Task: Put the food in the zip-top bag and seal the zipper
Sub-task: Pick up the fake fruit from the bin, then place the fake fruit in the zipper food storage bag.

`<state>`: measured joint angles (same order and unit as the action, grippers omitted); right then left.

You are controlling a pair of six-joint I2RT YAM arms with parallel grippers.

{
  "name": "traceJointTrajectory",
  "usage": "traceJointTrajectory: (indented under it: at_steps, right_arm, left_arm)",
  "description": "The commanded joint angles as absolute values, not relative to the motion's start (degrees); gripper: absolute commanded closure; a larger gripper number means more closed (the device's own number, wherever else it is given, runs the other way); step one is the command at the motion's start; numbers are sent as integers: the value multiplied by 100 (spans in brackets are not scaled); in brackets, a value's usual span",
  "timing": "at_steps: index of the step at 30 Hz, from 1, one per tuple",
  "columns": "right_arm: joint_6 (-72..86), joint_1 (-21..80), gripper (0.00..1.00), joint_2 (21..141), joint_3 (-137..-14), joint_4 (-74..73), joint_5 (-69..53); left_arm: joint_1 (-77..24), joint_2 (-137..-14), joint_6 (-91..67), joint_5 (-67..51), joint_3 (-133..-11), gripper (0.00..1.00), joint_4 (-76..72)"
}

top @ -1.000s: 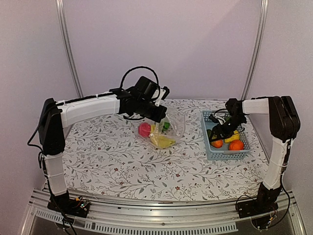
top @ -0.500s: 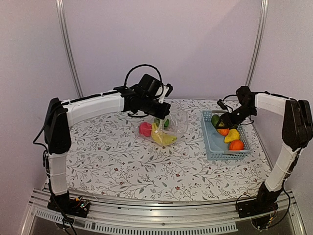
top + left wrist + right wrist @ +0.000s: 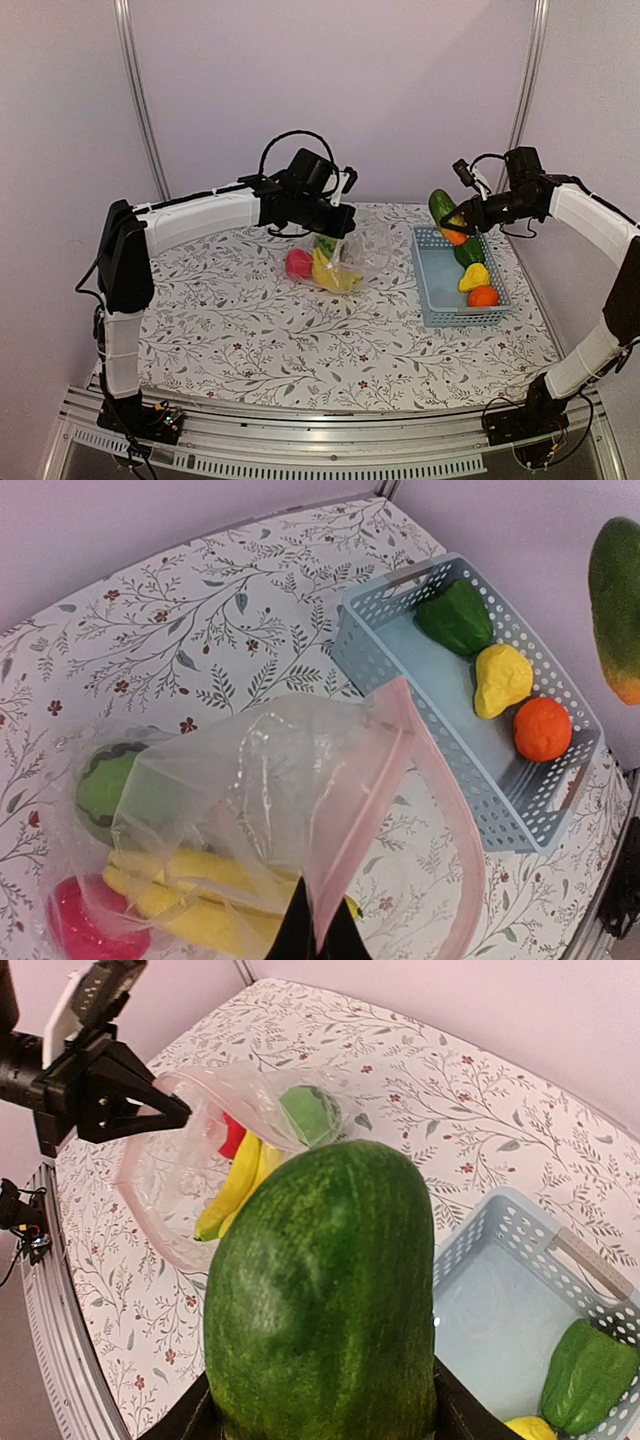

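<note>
Green toy vegetable [image 3: 440,207], clamped in right gripper [image 3: 456,222] — above basket [image 3: 428,300]

Our right jaws hold a green-and-orange fruit [image 3: 443,211] raised at the basket's [image 3: 424,285] eleven o'clock; our left jaws pinch the zip-top bag [image 3: 366,252].

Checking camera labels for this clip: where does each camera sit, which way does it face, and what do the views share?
Top external: above and behind the robot, looking down on the table; shows left arm, right arm, left gripper pinching the bag, right gripper holding a green fruit.
Left wrist: on the left arm, looking down past its own fingertips at bag and basket.
Right wrist: looking over the fruit between its own fingers toward bag and left gripper.
Both wrist views share bag and basket.
</note>
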<state>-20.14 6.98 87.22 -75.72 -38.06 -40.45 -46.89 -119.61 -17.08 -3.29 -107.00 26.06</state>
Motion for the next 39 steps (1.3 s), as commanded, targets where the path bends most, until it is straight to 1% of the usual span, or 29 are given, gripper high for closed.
traceJointTrajectory:
  at_steps: [1, 3, 7, 13, 17, 22, 26, 37, 39]
  right_arm:
    - [-2021, 1208, 58, 8424, -7455, -3475, -4835]
    - [-2046, 1506, 57, 8313, -7360, -3311, -5004]
    - [-2087, 2056, 55, 8354, -7561, -3351, -5139]
    - [-2048, 2403, 55, 8830, -7822, -3447, -5271]
    - [-2113, 2487, 55, 8815, -7739, -3139, -5471]
    - [-2034, 2496, 52, 8450, -7310, -2070, -5631]
    - [-1866, 2496, 50, 8294, -7308, -1582, -5559]
    - [-1329, 2503, 47, 8746, -7313, -597, -5400]
    - [-1223, 2505, 42, 8838, -7339, -503, -5331]
  left_arm:
    - [-4724, -12043, -2054, -597, -10830, 100, 2305]
    - [-4720, -12050, -2123, -644, -10830, 100, 2259]
    - [-4729, -12024, -2247, -723, -10822, 100, 2199]
    - [-4786, -11776, -2309, -751, -10689, 100, 2113]
    - [-4828, -11604, -2383, -864, -10652, 100, 2095]
    - [-4874, -11368, -2429, -897, -10661, 100, 2081]
    - [-4874, -11216, -2418, -887, -10653, 100, 2105]
    - [-4857, -11278, -2359, -941, -10650, 100, 2221]
    - [-4844, -11311, -2334, -928, -10673, 100, 2250]
